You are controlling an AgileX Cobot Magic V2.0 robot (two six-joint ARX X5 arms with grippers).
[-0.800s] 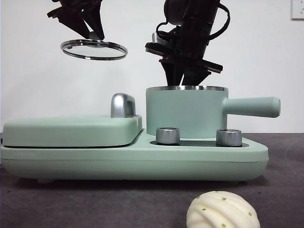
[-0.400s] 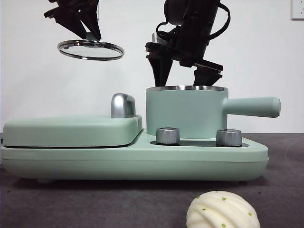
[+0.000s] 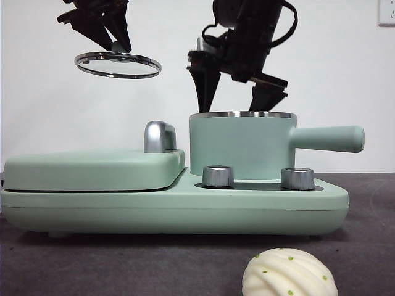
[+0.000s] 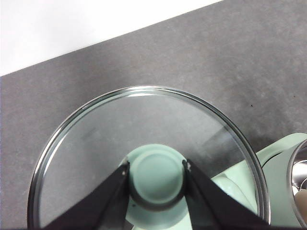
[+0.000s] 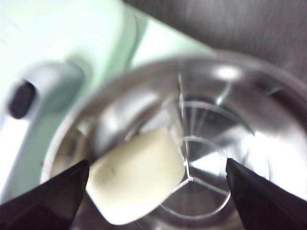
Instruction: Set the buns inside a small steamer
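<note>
- The smooth oblong bun (image 5: 136, 175) is lying inside the small steamer (image 3: 242, 148), against the shiny steel wall on the side nearer the griddle's chrome handle, resting on the wire rack.
- The ridged bun (image 3: 289, 274) with green specks is sitting on the dark worktop (image 3: 123, 262) in front of the appliance, well apart from the steamer and nearest the camera.
- The small steamer is standing upright on the right part of the mint-green base (image 3: 173, 209), its straight side handle (image 3: 327, 139) pointing to the right in the front view, lid off.
- My right hand (image 3: 236, 92) is reaching down inside the steamer's steel rim with its jaws spread wide and nothing between them; in its wrist view the two black tips are framing the bun from either side without touching it.
- My left hand (image 4: 156, 179) is gripping the glass lid (image 3: 117, 64) by its green knob (image 4: 157, 176), both jaws pressing against the knob's sides.
- The lid is hanging level high above the flat griddle lid (image 3: 92, 169), well away from the steamer.
- The griddle's chrome handle (image 3: 159, 136) is standing just beside the steamer's wall.
- Two steel knobs (image 3: 218, 176) are sitting on the base in front of the steamer.
</note>
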